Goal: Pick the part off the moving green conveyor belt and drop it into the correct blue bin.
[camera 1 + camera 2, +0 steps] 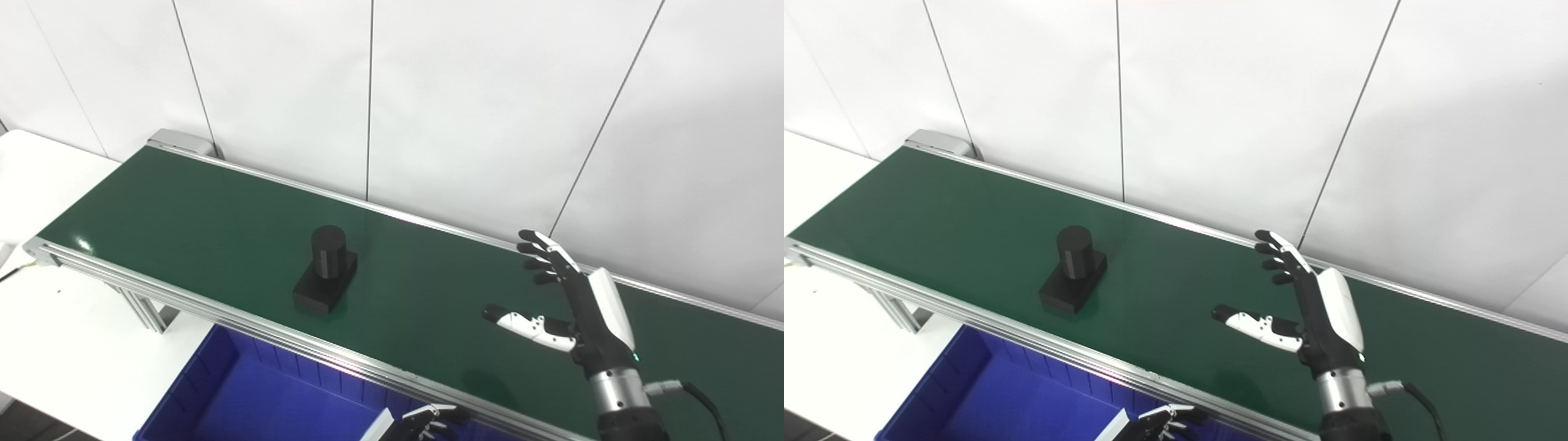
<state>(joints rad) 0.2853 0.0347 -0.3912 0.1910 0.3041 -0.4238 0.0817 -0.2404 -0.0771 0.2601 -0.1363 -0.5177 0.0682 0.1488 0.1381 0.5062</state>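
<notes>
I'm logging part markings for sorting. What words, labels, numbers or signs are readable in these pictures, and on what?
None can be read.
Black part: plain, no marking visible.
Green conveyor belt, blue bin, right hand: no text; the hand's wrist shows only a small green light.

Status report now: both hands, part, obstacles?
Right robot hand open over green belt. Left robot hand barely visible. Black block-and-cylinder part on belt, untouched. Path clear.
</notes>
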